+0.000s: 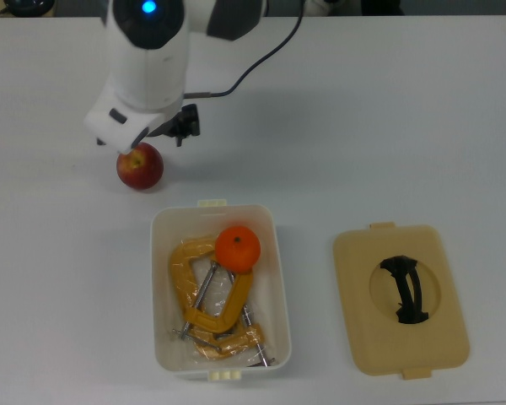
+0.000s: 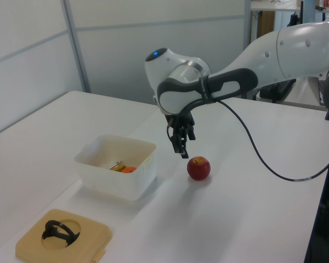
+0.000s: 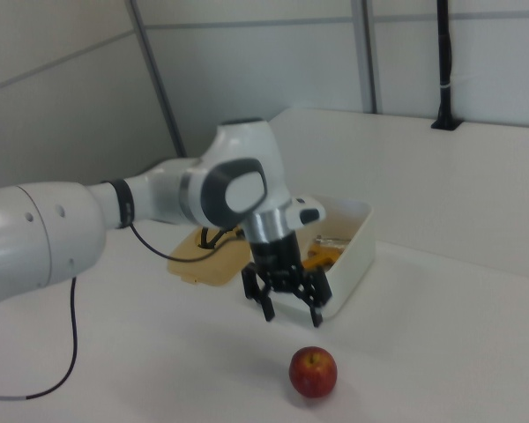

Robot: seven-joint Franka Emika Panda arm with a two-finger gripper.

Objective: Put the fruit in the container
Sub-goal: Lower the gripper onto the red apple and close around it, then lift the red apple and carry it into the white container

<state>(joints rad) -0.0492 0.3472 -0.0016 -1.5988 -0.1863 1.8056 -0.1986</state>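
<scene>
The orange fruit (image 1: 237,248) lies inside the white container (image 1: 278,287), on top of yellow clamps (image 1: 204,291). Only a sliver of the orange (image 2: 128,170) shows over the rim in the left view. A red apple (image 1: 140,166) rests on the table, up and to the top view's left of the container. My gripper (image 3: 291,311) hangs open and empty well above the table, close to the apple (image 3: 313,371), between it and the container (image 3: 353,242). In the top view the arm covers most of the gripper; one finger (image 1: 185,126) shows.
A beige lid (image 1: 402,287) with a black handle lies flat at the top view's right of the container. The arm's black cable (image 1: 261,51) trails across the table at the top view's top.
</scene>
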